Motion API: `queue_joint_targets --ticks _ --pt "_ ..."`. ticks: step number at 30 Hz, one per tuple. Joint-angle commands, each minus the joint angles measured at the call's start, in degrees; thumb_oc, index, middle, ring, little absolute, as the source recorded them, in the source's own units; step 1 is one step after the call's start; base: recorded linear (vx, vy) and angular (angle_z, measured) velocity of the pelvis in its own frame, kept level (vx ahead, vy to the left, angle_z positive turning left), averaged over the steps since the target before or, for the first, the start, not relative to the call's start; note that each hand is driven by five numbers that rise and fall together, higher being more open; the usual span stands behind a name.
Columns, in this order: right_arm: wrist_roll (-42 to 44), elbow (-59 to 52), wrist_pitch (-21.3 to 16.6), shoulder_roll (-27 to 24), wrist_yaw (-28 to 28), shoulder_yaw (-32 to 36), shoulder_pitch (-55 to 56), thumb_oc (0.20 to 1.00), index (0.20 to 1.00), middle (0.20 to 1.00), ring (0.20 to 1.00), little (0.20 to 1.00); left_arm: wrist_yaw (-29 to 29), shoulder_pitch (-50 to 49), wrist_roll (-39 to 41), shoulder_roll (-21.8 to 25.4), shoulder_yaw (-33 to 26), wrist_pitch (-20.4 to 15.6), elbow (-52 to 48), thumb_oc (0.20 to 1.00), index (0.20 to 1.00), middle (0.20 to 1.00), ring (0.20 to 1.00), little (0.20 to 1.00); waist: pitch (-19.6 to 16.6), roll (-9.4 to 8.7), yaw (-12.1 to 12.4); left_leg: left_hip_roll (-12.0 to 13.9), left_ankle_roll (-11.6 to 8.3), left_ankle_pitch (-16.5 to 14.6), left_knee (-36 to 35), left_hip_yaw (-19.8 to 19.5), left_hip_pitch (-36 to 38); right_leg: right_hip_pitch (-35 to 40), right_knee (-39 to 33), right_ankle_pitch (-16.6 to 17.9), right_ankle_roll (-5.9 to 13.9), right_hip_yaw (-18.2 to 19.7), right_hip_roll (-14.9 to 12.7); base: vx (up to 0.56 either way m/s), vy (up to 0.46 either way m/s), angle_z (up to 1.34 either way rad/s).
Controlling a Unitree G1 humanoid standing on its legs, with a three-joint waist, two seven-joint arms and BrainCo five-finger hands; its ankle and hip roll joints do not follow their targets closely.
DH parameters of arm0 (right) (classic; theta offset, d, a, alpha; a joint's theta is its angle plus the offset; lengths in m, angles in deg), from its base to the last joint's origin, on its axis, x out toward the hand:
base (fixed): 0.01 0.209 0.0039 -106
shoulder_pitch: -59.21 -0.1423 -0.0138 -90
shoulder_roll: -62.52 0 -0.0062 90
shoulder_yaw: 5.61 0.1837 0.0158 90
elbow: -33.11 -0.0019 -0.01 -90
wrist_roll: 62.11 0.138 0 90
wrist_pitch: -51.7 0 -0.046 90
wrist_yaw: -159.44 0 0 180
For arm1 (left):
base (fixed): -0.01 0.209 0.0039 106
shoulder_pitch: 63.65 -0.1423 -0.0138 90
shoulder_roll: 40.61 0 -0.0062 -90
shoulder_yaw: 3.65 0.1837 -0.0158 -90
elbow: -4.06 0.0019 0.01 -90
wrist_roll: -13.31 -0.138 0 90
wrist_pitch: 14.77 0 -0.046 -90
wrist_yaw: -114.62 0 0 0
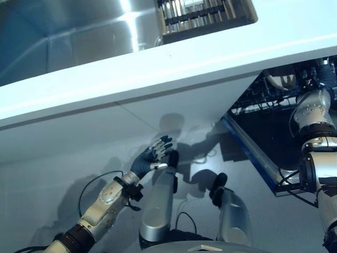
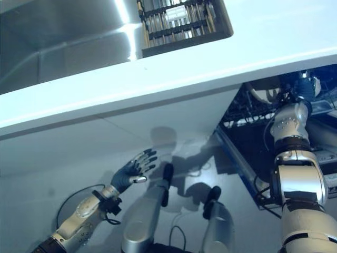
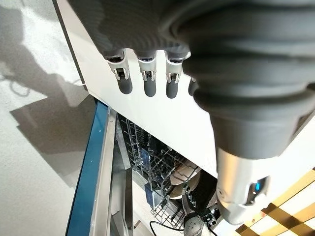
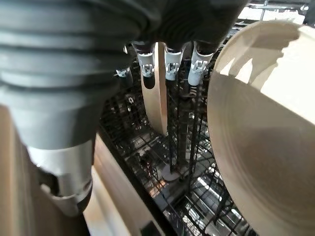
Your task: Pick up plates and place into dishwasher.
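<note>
Racking a plate: right hand inside the dishwasher

Standing on edge in the dark wire rack [image 4: 197,196] are two cream plates: a large plate [image 4: 266,142] seen nearly face-on, and a second plate [image 4: 158,93] seen edge-on, just beyond the fingertips of the right hand [image 4: 170,61]. Its fingers point forward and down toward that edge-on plate; whether they touch or pinch its rim cannot be told from the wrist view. In the head views the right arm reaches under the front edge of the white counter [image 1: 174,68] into the open dishwasher [image 1: 263,121], whose blue-edged door [image 1: 253,153] hangs open beside it. The left hand [image 1: 152,156] hangs well apart, below the counter's front panel, fingers spread and relaxed, holding nothing. A steel sink [image 1: 68,42] and a drying rack [image 1: 205,16] lie on the counter's far side.

Judged step: placement, at or near release. The next move calls for confirming the plate is seated between the tines, then drawing the hand straight out without knocking the neighbouring large plate.
</note>
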Motion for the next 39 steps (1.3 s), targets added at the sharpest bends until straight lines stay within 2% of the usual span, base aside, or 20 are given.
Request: queue_joint_targets --ticks 1,5,8,13,20,23,29,36,39 --pt "0.5 -1.0 -0.8 -4.2 -1.4 -2.4 -3.6 1.0 1.0 1.0 1.0 1.0 -1.9 -1.9 2.0 1.5 -2.2 -2.8 -5.6 1.0 1.0 1.0 1.0 1.0 -0.3 -0.87 1.0 -0.6 1.44 -7.2 3.4 3.4 -0.9 0.5 -1.0 -0.3 -0.73 -3.1 0.3 0.0 -0.014 0.04" --pt "0.1 -1.2 -1.5 -4.0 0.2 -2.5 -3.7 1.0 1.0 1.0 1.0 1.0 -1.7 -2.2 1.7 1.6 -2.1 -3.0 -6.0 1.0 1.0 1.0 1.0 1.0 -0.3 -0.89 1.0 -0.6 1.53 -7.2 3.4 3.4 -0.9 0.4 -0.9 -0.2 -0.72 -3.2 0.3 0.0 -0.004 0.06" --pt "-0.1 -2.6 -3.5 -3.5 0.8 -2.6 -3.3 1.0 1.0 1.0 1.0 1.0 -1.2 -2.4 1.5 1.2 -2.1 -3.2 -6.0 1.0 1.0 1.0 1.0 1.0 -0.3 -0.82 0.8 -0.6 1.58 -7.3 3.2 3.5 -0.7 0.4 -0.8 -0.3 -0.71 -2.9 0.2 0.0 0.031 0.07" --pt "0.1 -11.6 -6.5 -1.9 0.6 -2.4 1.2 1.0 1.0 1.0 1.0 1.0 -1.5 -3.6 1.1 0.7 -3.6 -3.1 -6.2 1.0 1.0 1.0 1.0 1.0 -0.3 -1.63 -0.1 -0.5 1.72 -7.5 3.2 4.0 -0.7 0.1 -1.2 0.1 -0.45 -2.5 0.3 0.0 0.0 0.0" --pt "0.6 -20.8 -5.8 -0.5 2.1 0.8 9.3 1.0 1.0 1.0 1.0 1.0 -1.8 -5.4 0.6 0.3 -5.4 -3.8 -5.3 1.0 1.0 1.0 1.0 1.0 -0.3 -3.51 -1.9 -0.1 2.29 -7.7 2.5 5.5 -0.8 -0.6 -2.1 0.8 -0.04 -1.3 1.2 -0.01 -0.01 -0.05" --pt "-2.6 -23.8 -6.2 0.5 4.8 1.2 11.9 1.0 1.0 1.0 1.0 1.0 -1.2 -5.4 0.5 0.4 -5.5 -4.0 -5.6 1.0 1.0 1.0 1.0 1.0 -0.3 -4.21 -2.5 0.0 2.62 -7.7 2.7 6.1 -1.2 -1.1 -2.5 1.4 0.25 -0.9 1.5 -0.04 -0.036 -0.09" --pt "-3.6 -23.8 -7.2 2.1 7.2 1.1 12.0 1.0 1.0 1.0 1.0 1.0 0.0 -4.6 0.2 -0.1 -4.6 -4.8 -4.6 1.0 1.0 1.0 1.0 1.0 -0.3 -4.29 -2.9 0.1 2.83 -7.8 2.7 6.7 -1.3 -1.4 -2.6 1.6 0.35 -0.5 1.7 -0.02 0.003 -0.06" --pt "-8.1 -23.0 -9.6 3.8 14.6 1.7 11.4 1.0 1.0 1.0 1.0 1.0 0.2 -3.8 0.3 -0.7 -3.6 -5.5 -3.9 1.0 1.0 1.0 1.0 1.0 -0.3 -3.66 -2.9 -0.3 3.03 -7.9 2.9 7.0 -1.8 -1.7 -2.5 1.6 0.24 -0.8 1.3 0.0 0.0 0.0" --pt "-12.0 -22.2 -11.1 4.6 21.4 1.8 10.5 1.0 1.0 1.0 1.0 1.0 0.7 -3.3 0.5 -1.0 -2.9 -5.7 -3.9 1.0 1.0 1.0 1.0 1.0 -0.3 -3.24 -2.9 -0.4 3.06 -8.0 3.0 7.0 -1.9 -1.9 -2.4 1.5 0.28 -0.8 1.1 -0.01 0.04 -0.01"
